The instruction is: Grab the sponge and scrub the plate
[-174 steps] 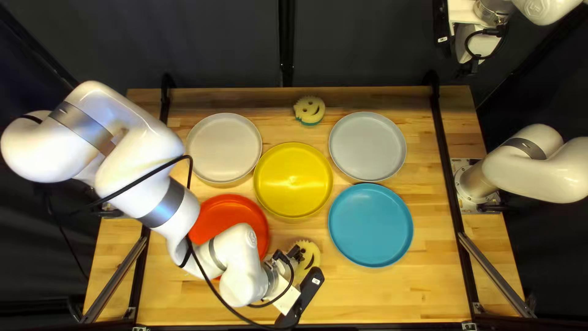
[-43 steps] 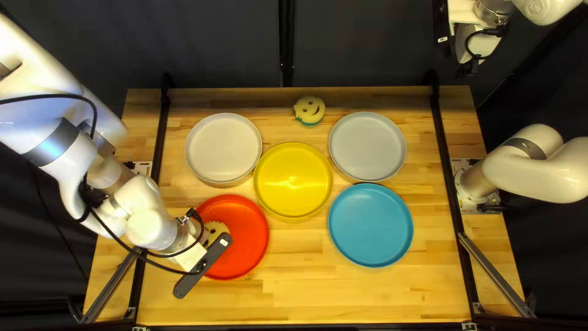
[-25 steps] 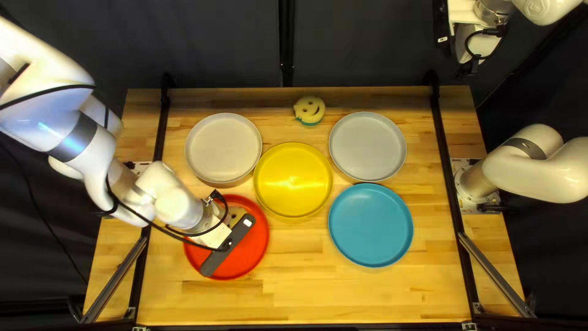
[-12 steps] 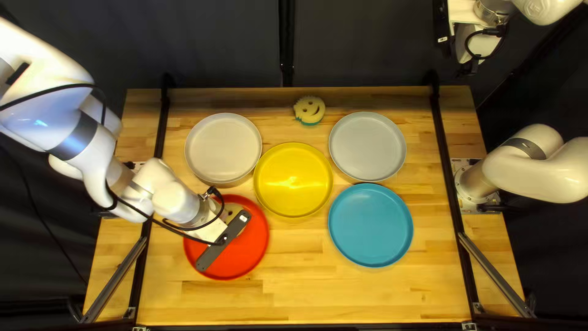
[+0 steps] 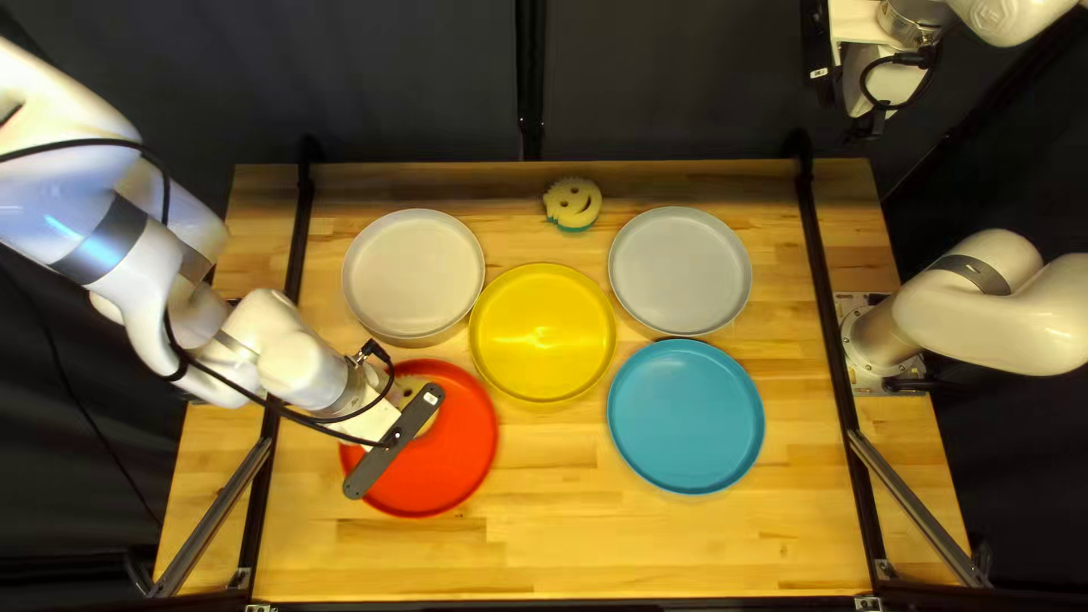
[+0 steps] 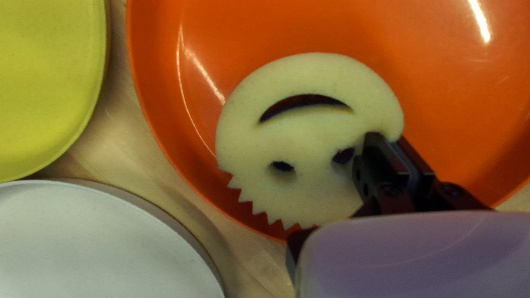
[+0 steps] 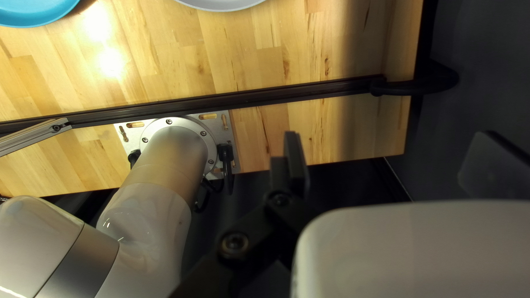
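Observation:
In the top left view my left gripper is over the left part of the red plate, its fingertips hidden; a bit of the yellow smiley sponge shows beside it. In the left wrist view my left gripper has its two black fingers close together, pinching the side of the sponge near one eye hole. The sponge lies face up over the orange-red plate, its jagged edge near the rim. My right gripper is raised beyond the table's far right corner; in its wrist view the right gripper stands open, holding nothing.
A white plate and the yellow plate stand close to the red one. Farther right are a grey plate and a blue plate. A second smiley sponge lies near the far edge.
My left gripper has carried the sponge from near the table's near edge to the red plate, moved rightward over it, then back a little leftward. The right arm has stayed still.

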Motion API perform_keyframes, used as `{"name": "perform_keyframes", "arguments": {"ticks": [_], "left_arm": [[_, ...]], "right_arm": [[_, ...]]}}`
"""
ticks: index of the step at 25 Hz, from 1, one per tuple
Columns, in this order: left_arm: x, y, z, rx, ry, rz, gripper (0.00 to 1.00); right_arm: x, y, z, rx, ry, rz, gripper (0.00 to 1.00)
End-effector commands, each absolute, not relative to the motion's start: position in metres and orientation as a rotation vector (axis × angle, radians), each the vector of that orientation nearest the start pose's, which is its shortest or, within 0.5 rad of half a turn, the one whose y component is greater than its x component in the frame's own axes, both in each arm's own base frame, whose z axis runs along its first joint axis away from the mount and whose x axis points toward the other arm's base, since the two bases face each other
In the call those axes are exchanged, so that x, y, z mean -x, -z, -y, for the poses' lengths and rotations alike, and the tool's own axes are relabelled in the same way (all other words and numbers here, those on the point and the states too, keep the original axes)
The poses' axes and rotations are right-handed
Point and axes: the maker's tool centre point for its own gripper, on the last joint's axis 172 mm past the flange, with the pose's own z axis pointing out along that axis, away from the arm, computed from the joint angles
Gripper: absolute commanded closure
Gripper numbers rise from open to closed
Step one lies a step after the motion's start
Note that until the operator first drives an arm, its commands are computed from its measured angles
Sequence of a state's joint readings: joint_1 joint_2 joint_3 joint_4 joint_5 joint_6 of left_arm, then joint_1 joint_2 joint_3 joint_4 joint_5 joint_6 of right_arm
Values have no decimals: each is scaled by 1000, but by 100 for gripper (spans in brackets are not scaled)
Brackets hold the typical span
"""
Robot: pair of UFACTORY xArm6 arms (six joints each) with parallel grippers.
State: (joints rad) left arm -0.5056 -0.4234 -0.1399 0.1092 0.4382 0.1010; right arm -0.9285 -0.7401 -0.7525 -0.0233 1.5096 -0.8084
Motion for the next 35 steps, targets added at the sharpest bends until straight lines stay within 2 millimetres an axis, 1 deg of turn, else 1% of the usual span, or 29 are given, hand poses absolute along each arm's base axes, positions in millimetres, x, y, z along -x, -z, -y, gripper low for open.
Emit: {"name": "perform_keyframes", "arguments": {"ticks": [1,4,5,8,14,15,18,21,24,30,34,35], "left_arm": [[-267,-44,135,2917,211,-1068,100],[-280,-44,134,2908,221,-1077,100],[-288,-45,135,2901,226,-1082,100],[-303,-49,136,2885,238,-1096,100],[-324,-50,140,2859,261,-1126,100],[-329,-49,143,2853,269,-1133,100],[-335,-49,152,2840,281,-1150,100],[-334,-50,161,2832,284,-1164,100],[-326,-48,169,2832,282,-1174,100],[-298,-46,179,2850,262,-1167,100],[-286,-45,181,2862,245,-1160,100],[-280,-44,180,2867,240,-1156,100]], "right_arm": [[-155,-293,217,3138,-45,-186,0],[-155,-293,217,3138,-45,-186,0],[-155,-293,217,3138,-45,-186,0],[-155,-293,217,3138,-45,-186,0],[-155,-293,217,3138,-45,-186,0],[-155,-293,217,3138,-45,-186,0],[-155,-293,217,3138,-45,-186,0],[-155,-293,217,3138,-45,-186,0],[-155,-293,217,3138,-45,-186,0],[-155,-293,217,3138,-45,-186,0],[-155,-293,217,3138,-45,-186,0],[-155,-293,217,3138,-45,-186,0]]}}
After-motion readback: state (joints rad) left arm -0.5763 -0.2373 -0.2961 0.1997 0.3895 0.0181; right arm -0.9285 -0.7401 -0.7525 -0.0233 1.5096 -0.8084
